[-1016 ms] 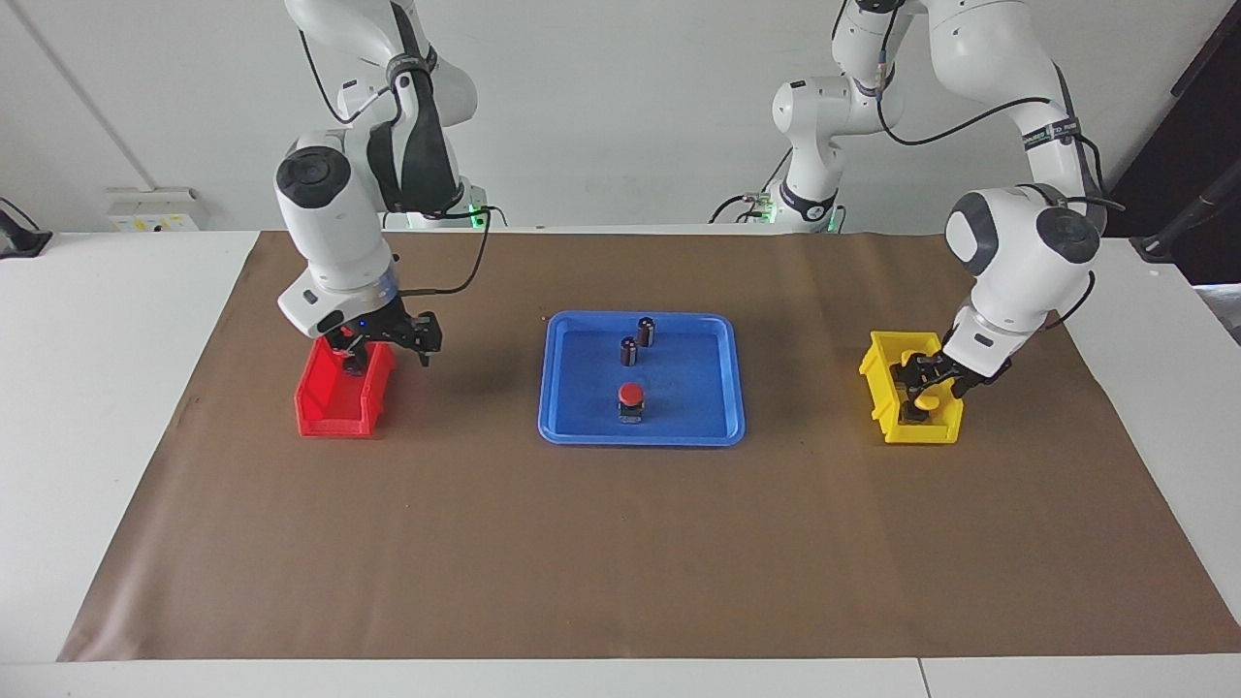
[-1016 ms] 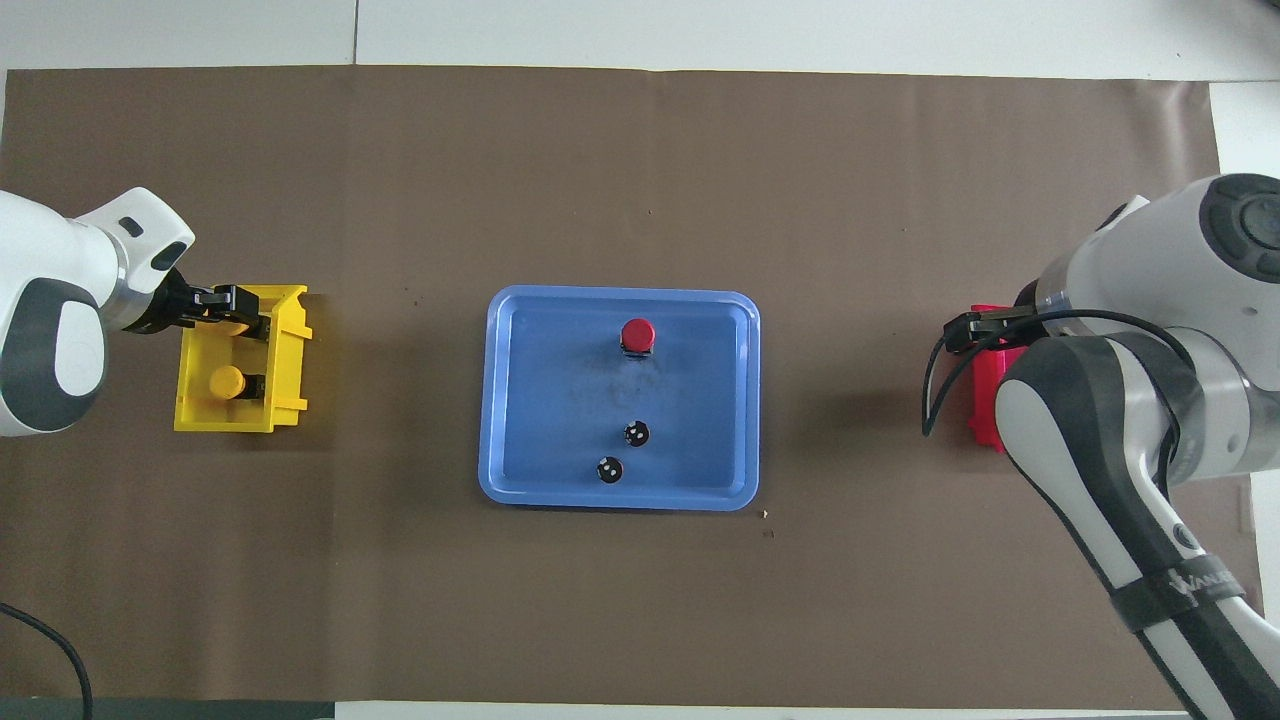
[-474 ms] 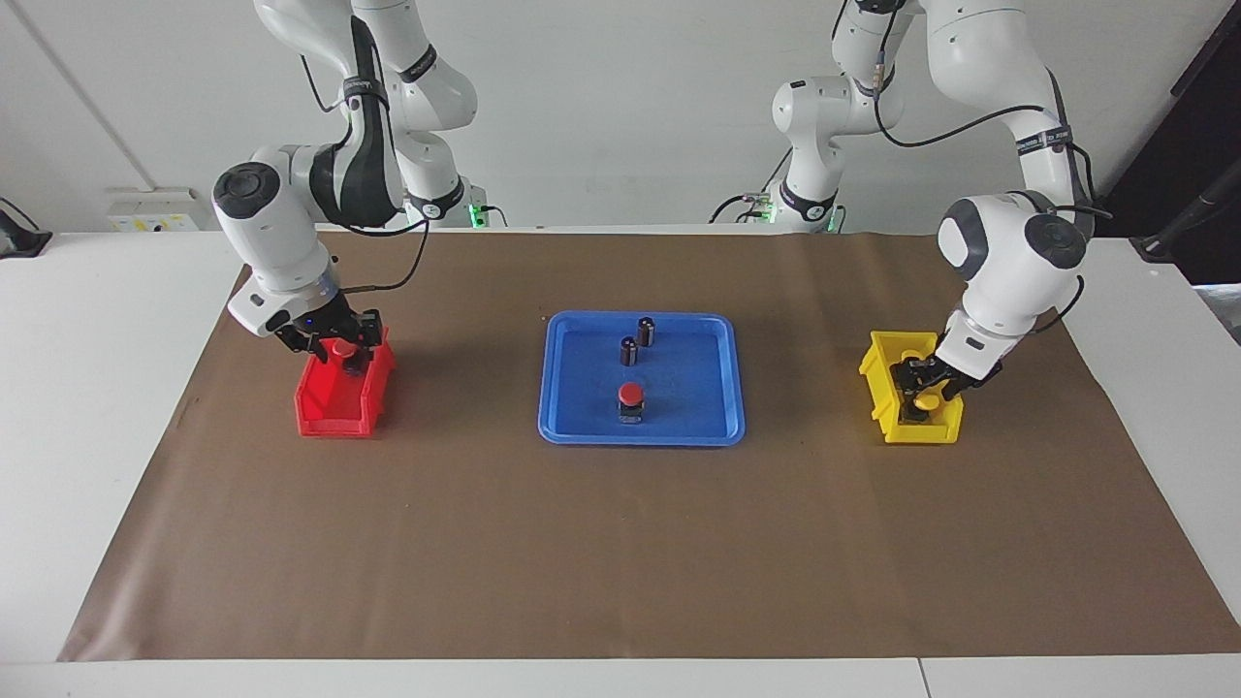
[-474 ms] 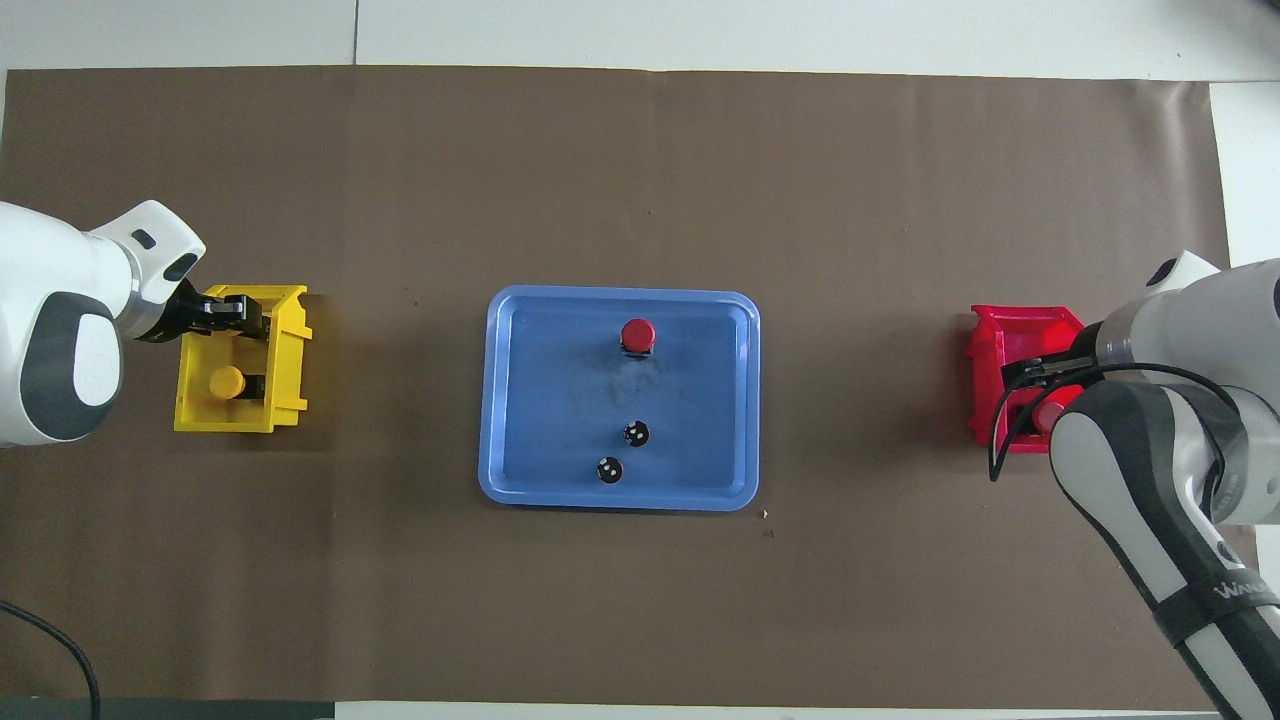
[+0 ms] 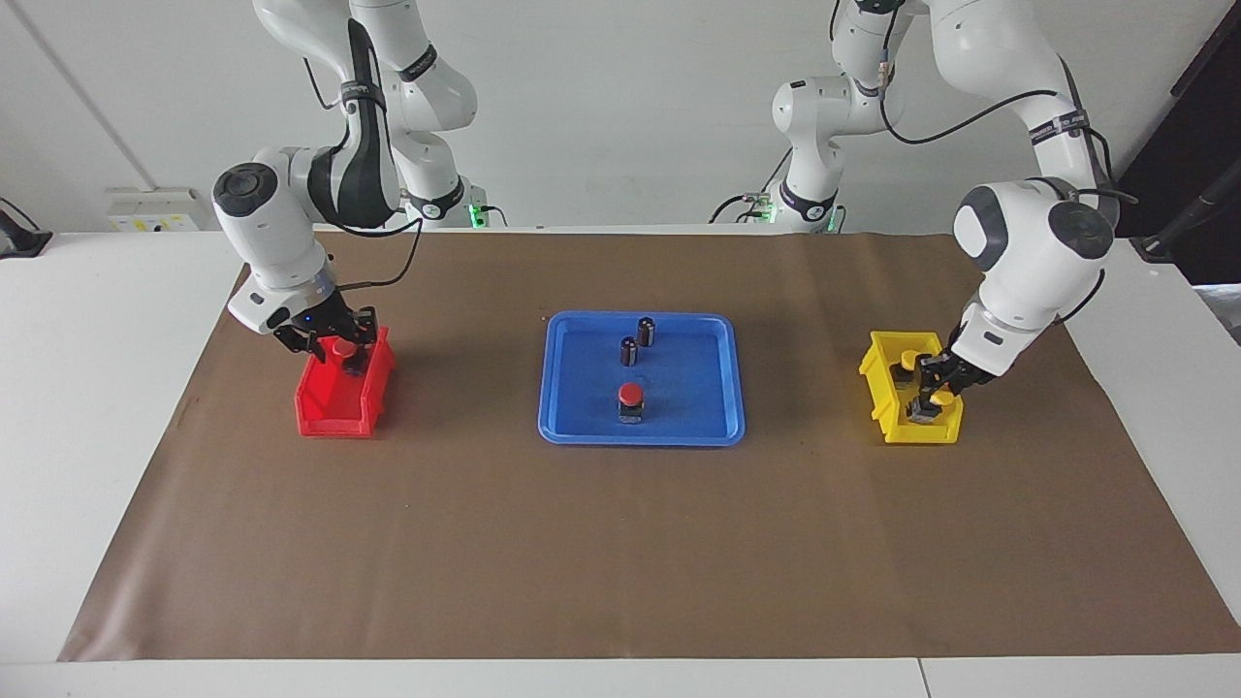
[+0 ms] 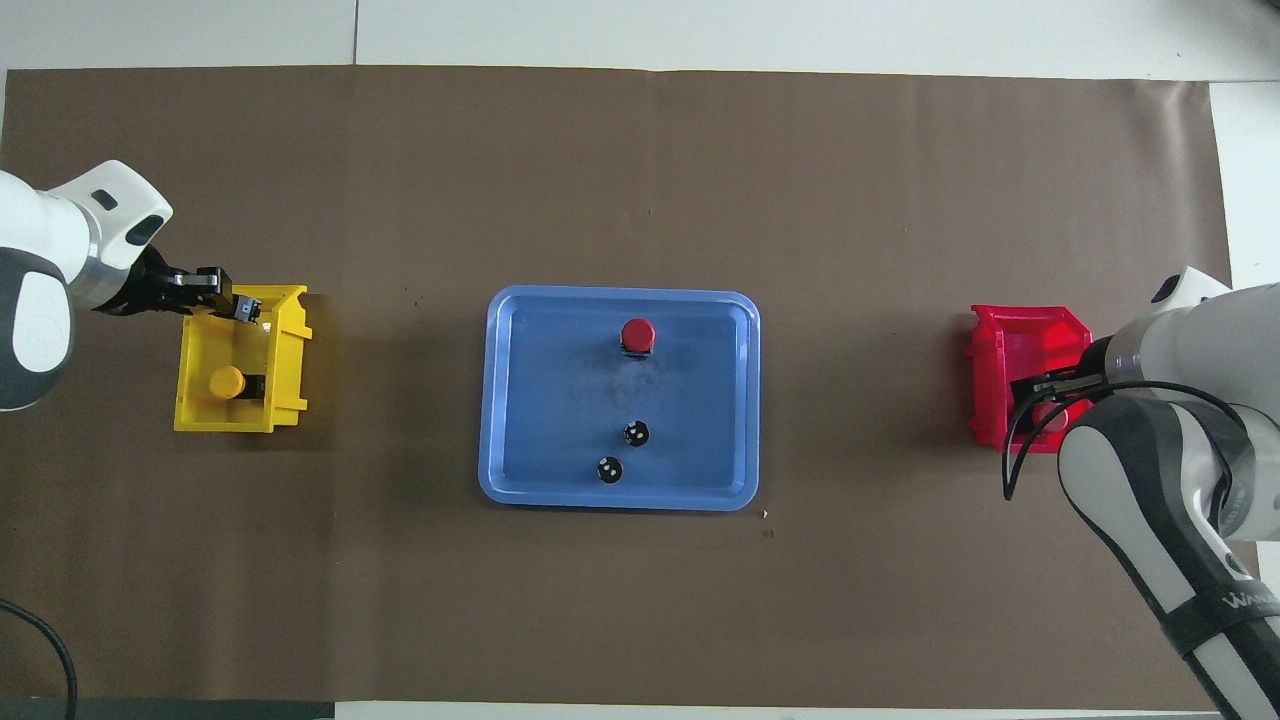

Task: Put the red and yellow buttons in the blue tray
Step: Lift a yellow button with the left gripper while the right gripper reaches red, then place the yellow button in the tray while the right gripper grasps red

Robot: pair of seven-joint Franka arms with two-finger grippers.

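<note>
Pick-up step: the left hand (image 5: 936,386), spread a second ago, now pinches a yellow button (image 5: 929,409) in the yellow bin (image 5: 877,388) and must lift it toward the blue tray (image 5: 572,388), while the right hand (image 5: 334,341), its grip impossible to tell, has moved onto a red button (image 5: 342,347) in the red bin (image 5: 325,412).

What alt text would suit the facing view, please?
Left gripper grips a yellow button in the yellow bin; right gripper is at a red button in the red bin. The blue tray holds a second red button and two dark cylinders.
</note>
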